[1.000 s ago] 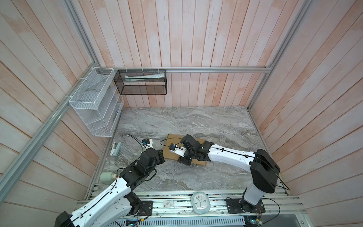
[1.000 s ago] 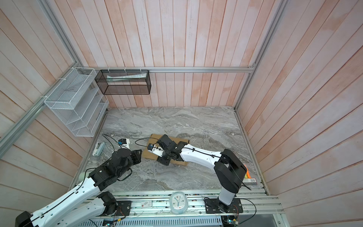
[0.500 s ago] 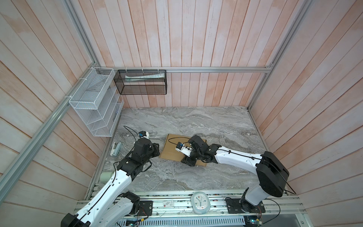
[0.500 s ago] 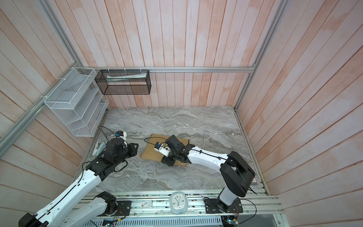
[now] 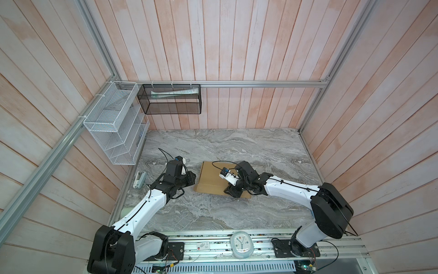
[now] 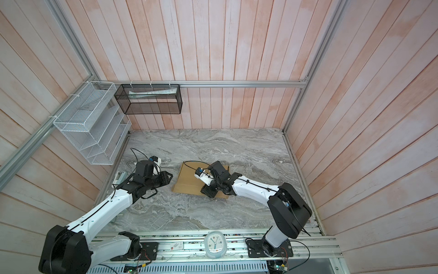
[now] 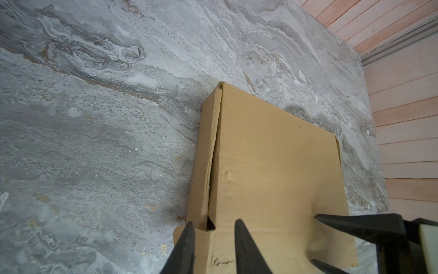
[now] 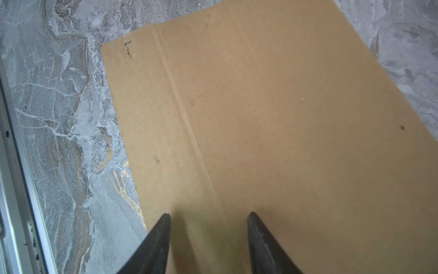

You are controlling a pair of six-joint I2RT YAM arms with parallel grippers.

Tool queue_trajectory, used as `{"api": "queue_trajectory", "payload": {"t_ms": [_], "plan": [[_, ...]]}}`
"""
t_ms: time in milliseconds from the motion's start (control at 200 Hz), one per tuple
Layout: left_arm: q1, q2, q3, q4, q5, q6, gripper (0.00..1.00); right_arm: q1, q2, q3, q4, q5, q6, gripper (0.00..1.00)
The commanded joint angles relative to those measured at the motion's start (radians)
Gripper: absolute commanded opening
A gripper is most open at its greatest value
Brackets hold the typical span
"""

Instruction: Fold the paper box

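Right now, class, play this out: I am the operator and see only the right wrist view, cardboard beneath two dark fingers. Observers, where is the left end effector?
Observer: In a top view the left end effector sits just beside the left edge of the paper box, jaws apart, holding nothing.
Operator: Is that edge folded up?
Observer: Yes; the left wrist view shows a side wall standing there, with a narrow gap between it and the top panel.
Operator: Anything else on the table?
Observer: A small pale object lies at its left edge.
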Motion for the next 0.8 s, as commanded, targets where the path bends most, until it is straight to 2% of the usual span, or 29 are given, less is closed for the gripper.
{"api": "queue_trajectory", "payload": {"t_ms": [0,200,520,795], "plan": [[0.009,0.04,0.032,0.068,0.064,0.027,0.32,-0.014,-0.009,-0.015,0.003,-0.016,0.018,0.52],[0.013,0.102,0.029,0.089,0.099,0.041,0.31,-0.037,-0.001,-0.018,0.004,-0.009,0.019,0.49],[0.017,0.159,0.006,0.126,0.079,0.064,0.31,-0.059,-0.001,-0.031,0.025,0.009,0.036,0.41],[0.017,0.198,-0.013,0.167,0.1,0.071,0.31,-0.069,-0.008,-0.028,0.036,0.02,0.047,0.4]]}}
